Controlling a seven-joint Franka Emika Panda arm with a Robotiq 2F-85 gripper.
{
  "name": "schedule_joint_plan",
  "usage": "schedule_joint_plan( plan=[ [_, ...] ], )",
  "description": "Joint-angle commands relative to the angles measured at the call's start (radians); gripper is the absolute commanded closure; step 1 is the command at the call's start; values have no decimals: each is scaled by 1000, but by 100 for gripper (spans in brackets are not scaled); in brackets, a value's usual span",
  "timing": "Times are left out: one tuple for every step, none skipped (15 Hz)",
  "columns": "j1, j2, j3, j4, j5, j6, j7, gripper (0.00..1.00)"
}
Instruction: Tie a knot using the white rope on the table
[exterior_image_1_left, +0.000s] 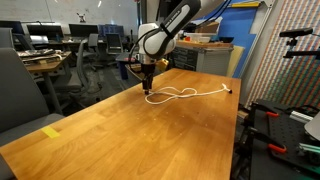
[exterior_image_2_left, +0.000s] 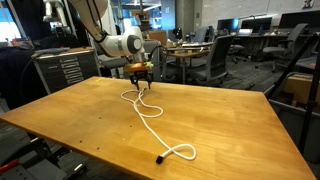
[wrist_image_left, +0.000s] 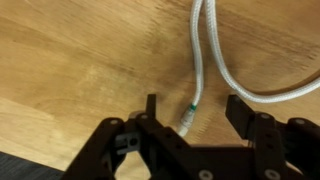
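Observation:
The white rope (exterior_image_1_left: 185, 94) lies on the light-brown wooden table (exterior_image_1_left: 150, 135), curled into loops near the gripper, with a long tail running to a dark tip. In an exterior view it runs from the gripper to a loop near the front edge (exterior_image_2_left: 150, 118). My gripper (exterior_image_1_left: 147, 85) hangs low over one rope end in both exterior views (exterior_image_2_left: 140, 84). In the wrist view the jaws (wrist_image_left: 190, 108) are open, and the rope's end (wrist_image_left: 192, 95), with a green band and pale tip, lies between the fingers, untouched. A second strand curves off to the right.
A small yellow tape piece (exterior_image_1_left: 52, 131) sits near one table corner. Office chairs (exterior_image_1_left: 92, 52) and cluttered workbenches stand behind the table. A black stand with red clamps (exterior_image_1_left: 265, 125) is beside one table edge.

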Motion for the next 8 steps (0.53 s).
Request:
schedule_joint_plan(
  plan=[
    [4,68,-9,96,6,5,17,58],
    [3,68,-6,98,9,5,18,64],
    [5,60,-6,93,7,7,17,72],
    [10,50,-5,85,-1,10,12,79],
    [17,41,-3,77,-8,14,4,88],
    [27,27,2,66,-17,16,-7,95],
    [32,19,11,62,-19,15,-19,99],
    [33,10,29,59,-11,8,-36,99]
  ],
)
